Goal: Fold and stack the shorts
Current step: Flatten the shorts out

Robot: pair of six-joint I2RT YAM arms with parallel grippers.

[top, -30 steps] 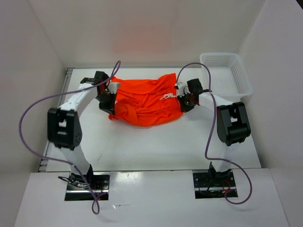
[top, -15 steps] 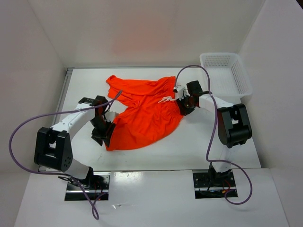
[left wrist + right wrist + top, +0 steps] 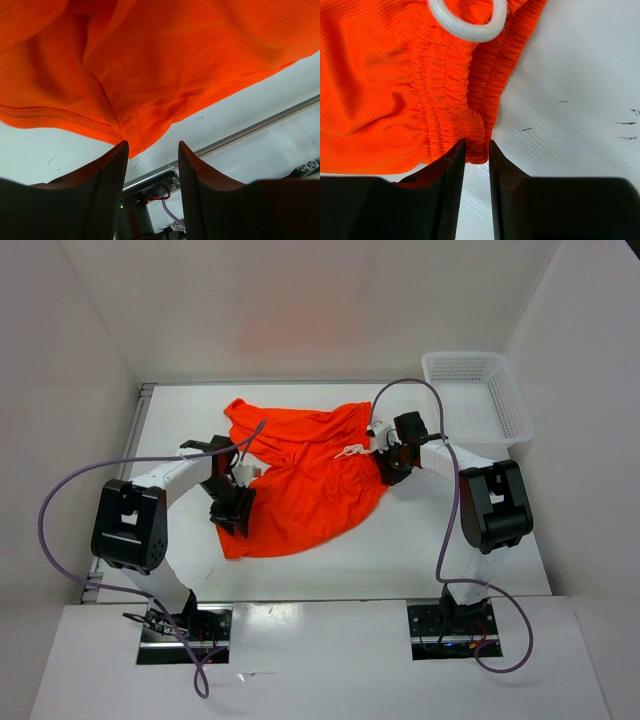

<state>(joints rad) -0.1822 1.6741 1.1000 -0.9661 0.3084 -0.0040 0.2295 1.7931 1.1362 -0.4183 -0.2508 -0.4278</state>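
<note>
The bright orange shorts (image 3: 310, 475) lie spread on the white table (image 3: 340, 565), waistband to the right with the white drawstring (image 3: 352, 449) on top. My left gripper (image 3: 232, 508) stands open at the near left leg corner. In the left wrist view the hem corner of the shorts (image 3: 150, 60) ends just beyond the left gripper (image 3: 152, 147), with nothing between the fingers. My right gripper (image 3: 385, 465) sits at the waistband's right end. In the right wrist view the right gripper (image 3: 477, 145) has its jaws slightly apart, and the gathered waistband (image 3: 445, 90) and the drawstring loop (image 3: 470, 31) lie at the tips.
A white mesh basket (image 3: 478, 400) stands at the back right corner, beside the right arm. A metal rail (image 3: 240, 135) runs along the table's left edge. White walls close in the table on three sides.
The left gripper pulled the left leg from the back left toward the near side, spreading the shorts, then let go. Both grippers' jaws have parted. The right arm stayed put.
</note>
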